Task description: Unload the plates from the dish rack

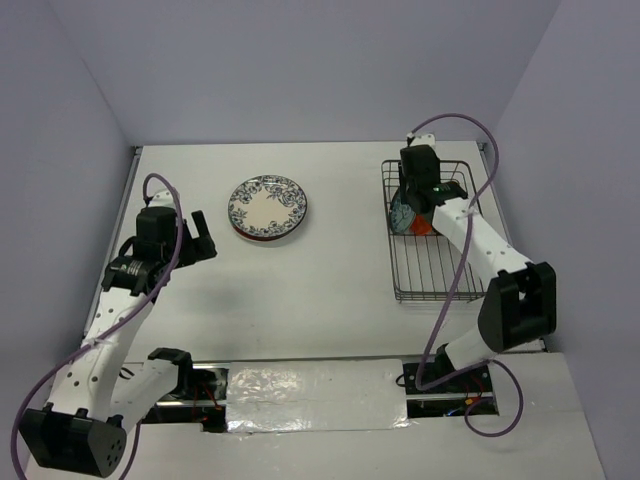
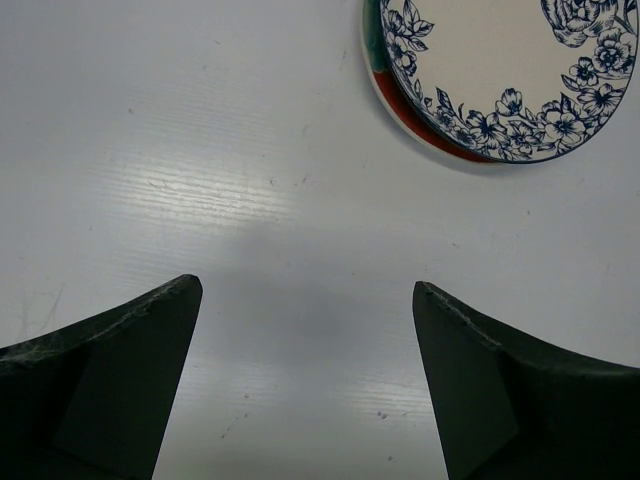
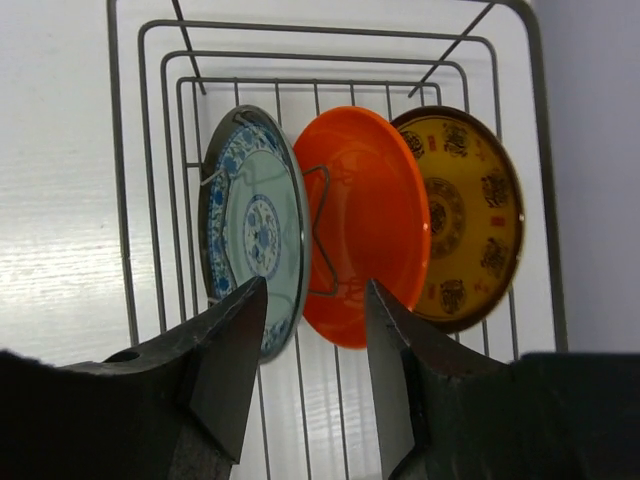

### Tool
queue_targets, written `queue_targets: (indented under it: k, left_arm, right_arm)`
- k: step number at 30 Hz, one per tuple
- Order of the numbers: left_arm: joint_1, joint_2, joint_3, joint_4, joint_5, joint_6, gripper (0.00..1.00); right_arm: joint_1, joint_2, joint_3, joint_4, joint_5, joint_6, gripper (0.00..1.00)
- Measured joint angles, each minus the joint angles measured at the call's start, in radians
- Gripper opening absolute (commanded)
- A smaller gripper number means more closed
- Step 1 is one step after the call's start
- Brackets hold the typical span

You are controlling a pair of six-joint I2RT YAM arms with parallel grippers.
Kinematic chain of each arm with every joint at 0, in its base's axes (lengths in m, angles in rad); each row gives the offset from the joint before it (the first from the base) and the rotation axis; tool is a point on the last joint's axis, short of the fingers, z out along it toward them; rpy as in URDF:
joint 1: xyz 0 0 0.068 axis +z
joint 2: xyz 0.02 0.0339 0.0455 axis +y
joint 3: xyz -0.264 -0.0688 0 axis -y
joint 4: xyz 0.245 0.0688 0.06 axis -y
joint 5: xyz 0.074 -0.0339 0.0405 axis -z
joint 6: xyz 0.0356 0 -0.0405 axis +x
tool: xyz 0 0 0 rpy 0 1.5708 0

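Observation:
The dish rack (image 3: 124,200), a dark wire basket, holds three plates on edge. They are a pale teal one with blue patterns (image 3: 255,215), a plain orange one (image 3: 375,200) and a yellow one with dark motifs (image 3: 470,215). My right gripper (image 3: 315,290) hangs over them with its jaws partly apart, straddling the lower rims of the teal and orange plates; I see no pad pressing on either. On the table a white floral-rimmed plate (image 2: 500,70) lies on a teal-and-red plate (image 2: 420,125). My left gripper (image 2: 307,290) is open over bare table to the left of that stack (image 1: 267,207).
The rack (image 1: 425,285) sits at the table's right side near the wall, its near half holding nothing. The right arm's cable (image 1: 480,150) loops above the rack. Walls close in the table on the left, back and right.

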Motion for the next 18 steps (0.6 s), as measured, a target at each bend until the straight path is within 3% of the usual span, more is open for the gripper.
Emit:
queue_targets:
  k: [6,13,18]
  left_arm:
    - [-0.002,0.000,0.000,0.002,0.016,0.016,1.00]
    - [-0.008,0.000,0.000,0.007,0.027,0.019,0.99]
    - [-0.008,0.002,0.000,0.008,0.032,0.020,1.00]
  right_arm:
    - [-0.002,0.118,0.015,0.016,0.053,-0.040,0.46]
    - [-0.010,0.188,0.022,0.038,0.077,-0.075,0.27]
    - [-0.010,0.201,0.022,0.056,0.077,-0.076,0.22]
